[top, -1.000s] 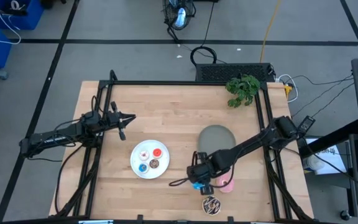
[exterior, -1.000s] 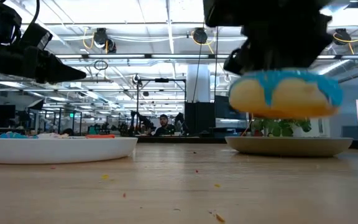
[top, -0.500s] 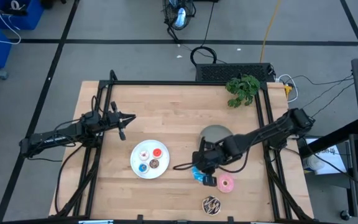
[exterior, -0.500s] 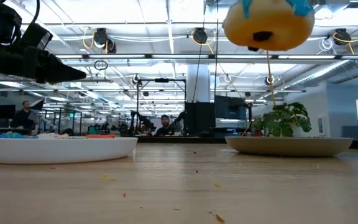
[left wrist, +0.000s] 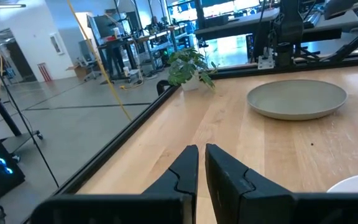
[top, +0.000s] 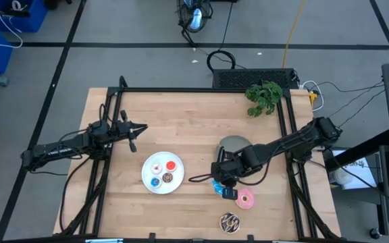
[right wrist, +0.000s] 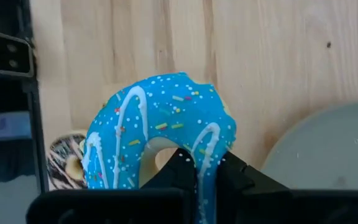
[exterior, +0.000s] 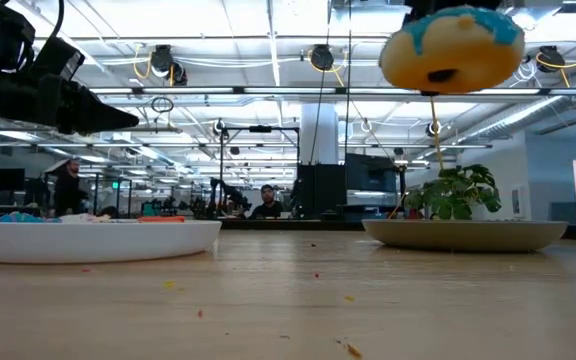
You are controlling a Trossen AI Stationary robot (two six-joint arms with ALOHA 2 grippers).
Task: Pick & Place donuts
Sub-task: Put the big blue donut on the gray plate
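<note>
Right claw (right wrist: 207,171) is pinching the blue sprinkled toy donut ring with white drizzle (right wrist: 160,127) by its rim, fingers nearly closed through the hole. Donut is hanging high above the light wooden bench (top: 188,121), just beside the round gray plate (top: 235,144). Pink toy donut (top: 246,199) and chocolate drizzled donut (top: 229,221) are lying on the bench nearby. Left claw (left wrist: 201,163) is waiting, fingers almost together, holding nothing, beyond the round white plate (top: 148,177).

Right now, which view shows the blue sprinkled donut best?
The right wrist view: the blue sprinkled donut fills it, pinched by the right gripper. The low view shows its underside; the high view, a blue speck; the left wrist view, nothing.
</note>
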